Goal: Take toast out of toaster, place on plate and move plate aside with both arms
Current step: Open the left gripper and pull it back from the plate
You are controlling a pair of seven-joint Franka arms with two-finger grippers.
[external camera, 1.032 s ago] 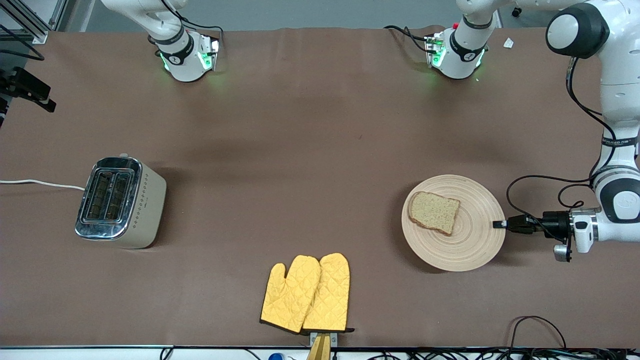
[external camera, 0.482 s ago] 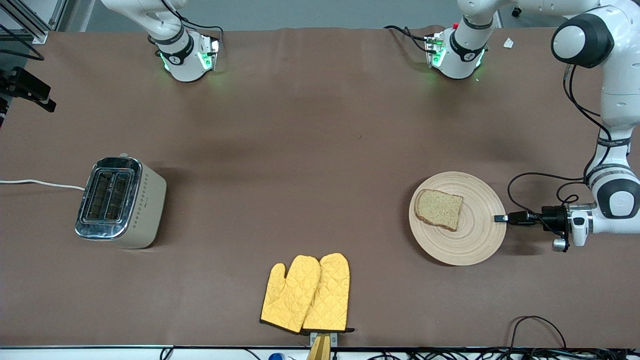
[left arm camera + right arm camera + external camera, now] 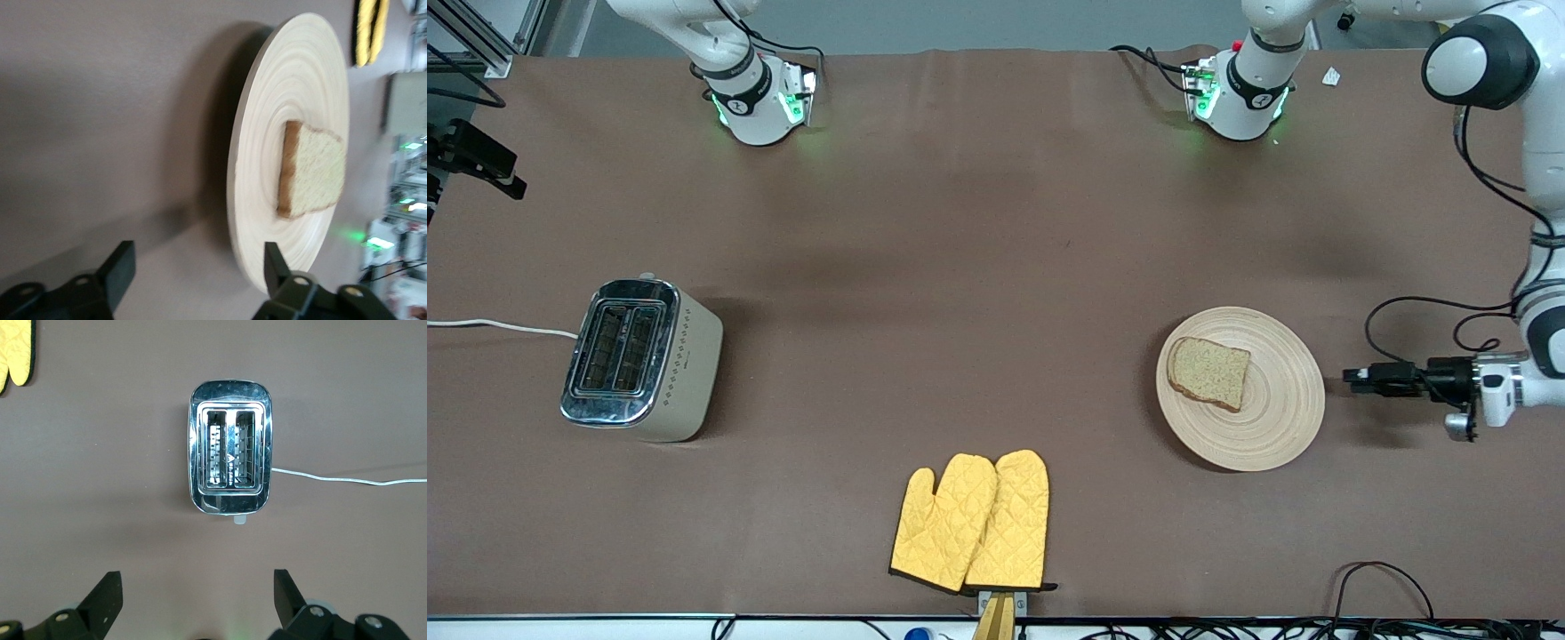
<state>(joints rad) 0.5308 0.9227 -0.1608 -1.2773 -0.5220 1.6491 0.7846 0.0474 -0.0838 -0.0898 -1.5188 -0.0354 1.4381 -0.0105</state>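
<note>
Nearest the front camera lie two yellow oven mitts (image 3: 971,523), side by side and touching, well apart from both grippers.

Next comes the row across the middle of the table. The left gripper (image 3: 1353,376) hangs low over the bare tabletop at the left arm's end, lying sideways with its tips aimed at the plate (image 3: 1272,440). In the left wrist view its fingers (image 3: 122,265) stand wide apart with nothing between them. The plate rests flat on the table just ahead of those tips, close but not touching; a strip of brown table (image 3: 996,222) shows between the rim and the gripper. The toast (image 3: 1209,372) lies flat on the plate, on the part of it away from the left gripper, with its darker crust edge showing in the left wrist view (image 3: 313,170).

The toaster (image 3: 639,358) stands at the right arm's end, well apart from the plate, with two empty slots and a white cord (image 3: 498,326) running off the table edge. The right gripper (image 3: 197,600) appears at the left edge of the front view and in its own wrist view, up in the air over the toaster, looking straight down into the slots, fingers spread wide and empty. The right arm waits there.

Farthest from the front camera stand the two arm bases with their green lights, the left arm's base (image 3: 1240,93) and the right arm's base (image 3: 758,100).
</note>
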